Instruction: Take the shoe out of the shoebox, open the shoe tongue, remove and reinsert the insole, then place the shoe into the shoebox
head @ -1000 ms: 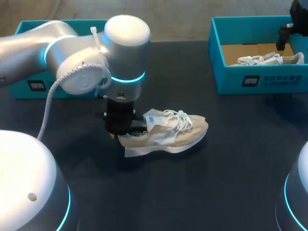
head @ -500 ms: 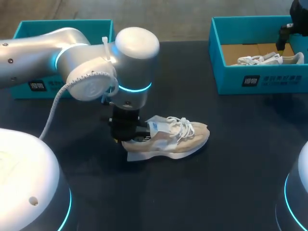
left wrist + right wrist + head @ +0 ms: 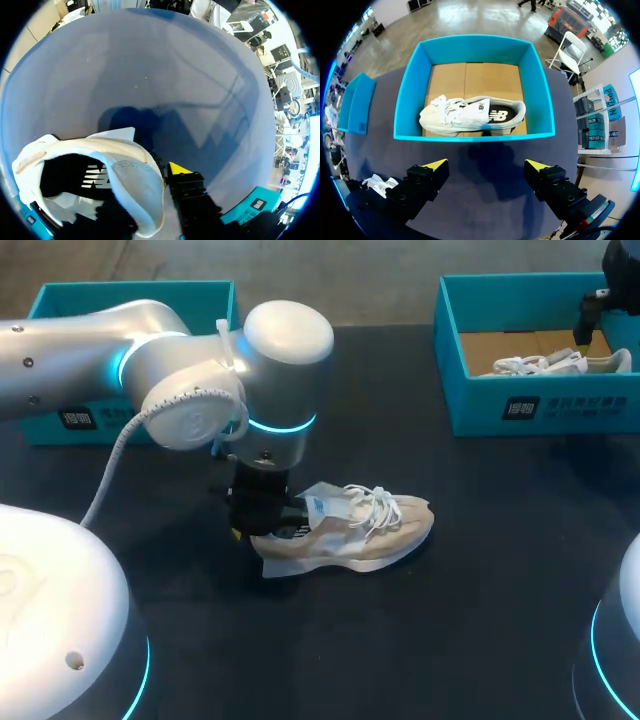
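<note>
- shoe [image 3: 345,530] lies out of the boxes, on its sole, about mid table [image 3: 480,620]; toe to 3 o'clock, heel to 9 o'clock, laces loose.
- left gripper [image 3: 262,525] stands upright over the heel end; fingers narrow, pinching the heel collar, one yellow tip outside, the other finger inside the shoe.
- right gripper [image 3: 485,167] spread wide, holding nothing, at the right box [image 3: 470,136], which lies ahead of its fingers.
- right box sits at 2 o'clock on the table; second shoe [image 3: 470,115] lies inside on its cardboard floor.
- left box [image 3: 60,415] at 10 o'clock.
</note>
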